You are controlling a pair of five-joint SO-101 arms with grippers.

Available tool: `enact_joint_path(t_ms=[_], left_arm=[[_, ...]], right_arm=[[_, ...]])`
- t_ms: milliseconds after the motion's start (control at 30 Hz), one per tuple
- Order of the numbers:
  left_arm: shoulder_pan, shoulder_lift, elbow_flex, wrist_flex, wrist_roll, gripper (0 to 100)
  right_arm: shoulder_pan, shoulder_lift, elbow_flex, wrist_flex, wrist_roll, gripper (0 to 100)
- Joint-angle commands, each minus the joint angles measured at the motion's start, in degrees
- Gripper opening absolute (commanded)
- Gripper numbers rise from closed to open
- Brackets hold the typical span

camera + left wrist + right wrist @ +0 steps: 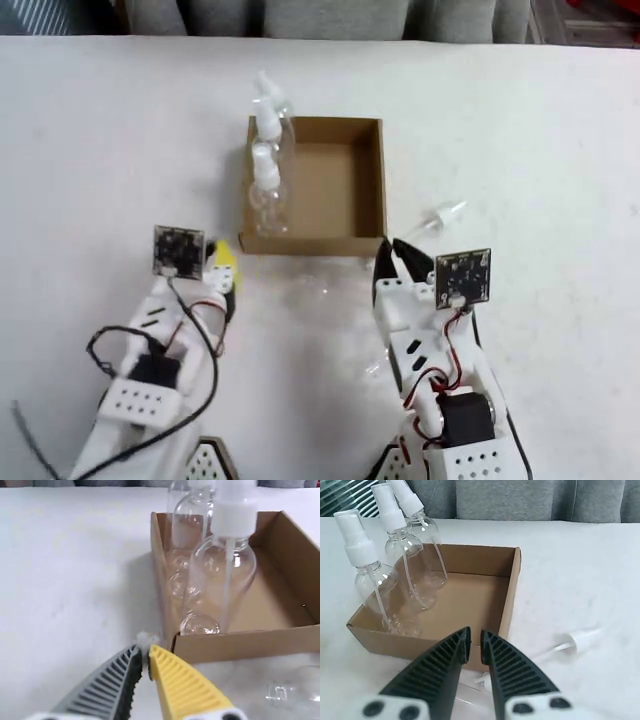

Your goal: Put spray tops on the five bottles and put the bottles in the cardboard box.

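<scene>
High view: box [381,180] at mid table [100,150]. Three bottles [268,165] stand in a row along its left wall, each capped with a sprayer. A spray top [445,214] lies loose on the table, right of the box. Left gripper [224,250] sits near the box's near-left corner, right gripper [392,243] just beside its near-right corner.

Left wrist view: the grey and yellow fingers [175,680] are closed together, gripping nothing identifiable. A loose bottle [292,690] lies on the table before the box's near wall.

Right wrist view: the black fingers [510,670] show a narrow gap, empty.
</scene>
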Motion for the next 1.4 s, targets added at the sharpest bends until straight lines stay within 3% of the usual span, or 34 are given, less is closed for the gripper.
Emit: enact_joint_path(t_ms=[0,300,400,600,733,867,1367], left_arm=[[-2.33,-14.20,-0.09,13.89,0.18,2],[-3.12,-35.56,1.49,39.30,-0.09,2],[-3.82,-39.43,1.41,44.22,-1.67,3],[-3.21,-38.81,1.32,48.44,-12.13,3],[-1.63,-38.81,1.32,52.22,-13.98,3],[-1.36,-38.81,1.32,53.45,-15.65,3],[-1.54,-38.81,1.32,53.63,-16.26,3]], right_arm=[[-0.13,-0.04,-0.88,0.13,2.73,1.8],[0.22,-0.04,-0.62,0.48,3.25,1.8],[0.13,-0.04,-0.53,0.57,3.25,1.8],[0.13,-0.04,-1.41,5.32,3.78,1.8],[0.22,0.04,-5.19,13.32,11.78,1.8],[0.31,2.24,-11.16,19.03,14.68,1.8],[-0.22,57.27,-35.16,19.91,19.43,1.8]])
